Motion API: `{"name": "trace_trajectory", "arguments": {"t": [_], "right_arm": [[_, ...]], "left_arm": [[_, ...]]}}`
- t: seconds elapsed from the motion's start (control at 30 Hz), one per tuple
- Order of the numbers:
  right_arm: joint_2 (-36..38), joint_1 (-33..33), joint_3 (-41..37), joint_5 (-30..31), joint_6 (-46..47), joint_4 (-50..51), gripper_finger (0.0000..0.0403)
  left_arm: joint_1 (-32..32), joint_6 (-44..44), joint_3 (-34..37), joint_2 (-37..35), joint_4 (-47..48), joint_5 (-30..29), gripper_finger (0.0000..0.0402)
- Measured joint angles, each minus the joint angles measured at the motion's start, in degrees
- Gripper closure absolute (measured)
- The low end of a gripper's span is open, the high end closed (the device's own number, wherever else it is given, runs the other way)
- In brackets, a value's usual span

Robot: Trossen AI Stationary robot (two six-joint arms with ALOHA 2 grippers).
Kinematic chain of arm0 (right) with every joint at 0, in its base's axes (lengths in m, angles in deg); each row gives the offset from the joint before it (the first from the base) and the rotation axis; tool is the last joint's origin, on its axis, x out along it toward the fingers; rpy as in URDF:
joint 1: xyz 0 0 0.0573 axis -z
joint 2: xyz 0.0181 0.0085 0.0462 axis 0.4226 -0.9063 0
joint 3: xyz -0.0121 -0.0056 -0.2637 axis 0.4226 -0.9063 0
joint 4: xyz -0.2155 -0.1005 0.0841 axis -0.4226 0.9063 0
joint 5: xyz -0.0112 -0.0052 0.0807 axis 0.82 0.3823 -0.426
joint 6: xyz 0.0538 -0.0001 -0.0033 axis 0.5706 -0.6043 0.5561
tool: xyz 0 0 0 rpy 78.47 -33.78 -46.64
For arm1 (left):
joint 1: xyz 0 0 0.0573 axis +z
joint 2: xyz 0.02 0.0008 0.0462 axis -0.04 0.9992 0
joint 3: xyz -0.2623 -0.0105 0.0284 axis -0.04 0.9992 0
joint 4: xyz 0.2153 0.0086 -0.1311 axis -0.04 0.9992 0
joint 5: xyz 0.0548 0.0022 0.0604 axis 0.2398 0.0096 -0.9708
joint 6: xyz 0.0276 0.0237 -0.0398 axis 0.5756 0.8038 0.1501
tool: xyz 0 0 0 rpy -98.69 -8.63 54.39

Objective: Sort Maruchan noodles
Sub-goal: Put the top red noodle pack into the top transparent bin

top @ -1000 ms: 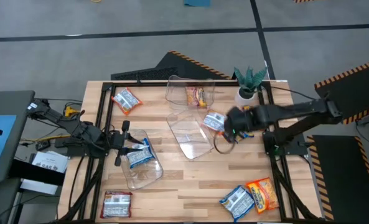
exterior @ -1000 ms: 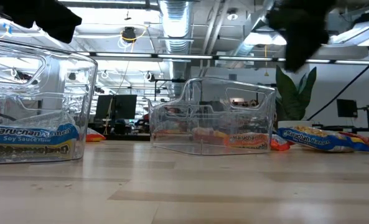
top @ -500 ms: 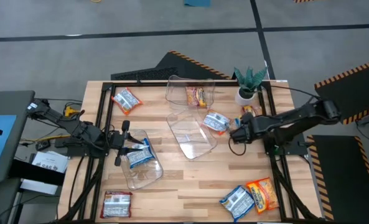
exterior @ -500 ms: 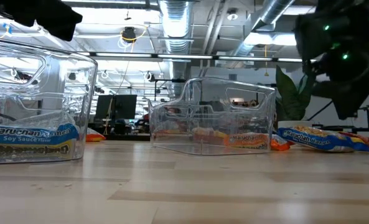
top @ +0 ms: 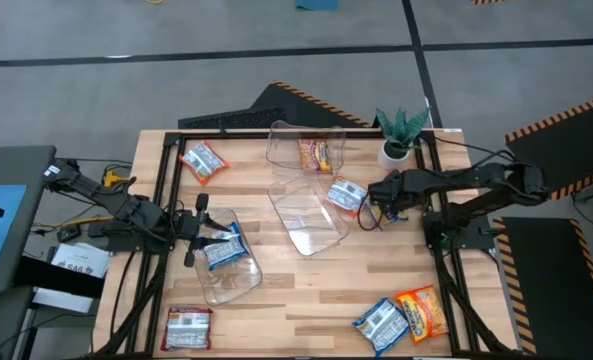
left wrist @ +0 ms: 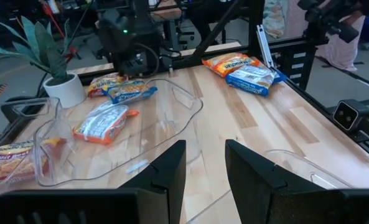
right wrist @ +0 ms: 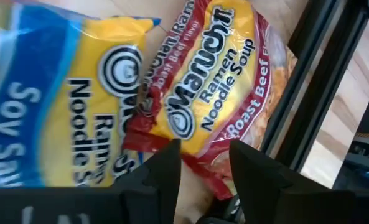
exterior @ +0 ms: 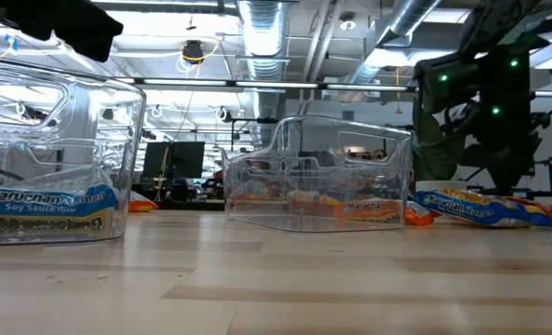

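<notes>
My right gripper (right wrist: 206, 163) is open and stands low over a red-and-yellow Roast Beef packet (right wrist: 224, 93). That packet lies flat beside a blue-and-yellow Soy Sauce packet (right wrist: 60, 106), close to the potted plant (top: 399, 135). Whether the fingers touch the packet I cannot tell. An orange packet (top: 346, 195) lies by the middle clear bin (top: 306, 215). My left gripper (left wrist: 206, 165) is open and waits at the table's left, by the near-left bin (top: 228, 268), which holds a blue packet (top: 224, 250). The far bin (top: 306, 145) holds a red packet (top: 316, 153).
Loose packets lie at the far left (top: 202, 162), the near left (top: 188, 325) and the near right, where a blue one (top: 381, 322) and an orange one (top: 423, 310) sit together. The black frame posts (top: 431, 200) stand right beside my right gripper.
My right gripper has come down from high over the middle bin's right side. It has moved toward the table's right edge and now sits low over the packets by the plant. The packets and bins have stayed in place.
</notes>
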Motion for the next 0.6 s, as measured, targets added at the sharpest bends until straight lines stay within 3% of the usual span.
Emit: {"name": "trace_trajectory", "arguments": {"t": [0.2, 0.37, 0.6], "right_arm": [[-0.02, 4.27, -2.29, -4.63, -6.98, -7.08, 0.0248], [-2.68, 5.82, -2.61, -3.59, -7.59, -8.39, 0.0249], [-12.03, 7.39, -2.17, -3.11, -7.68, -9.61, 0.0249]], "left_arm": [[0.01, -0.03, 0.0, 0.0, 0.06, 0.0, 0.0299], [-0.01, -0.07, 0.0, 0.0, 0.04, 0.0, 0.0299], [0.01, -0.13, 0.0, 0.0, 0.08, 0.02, 0.0299]]}}
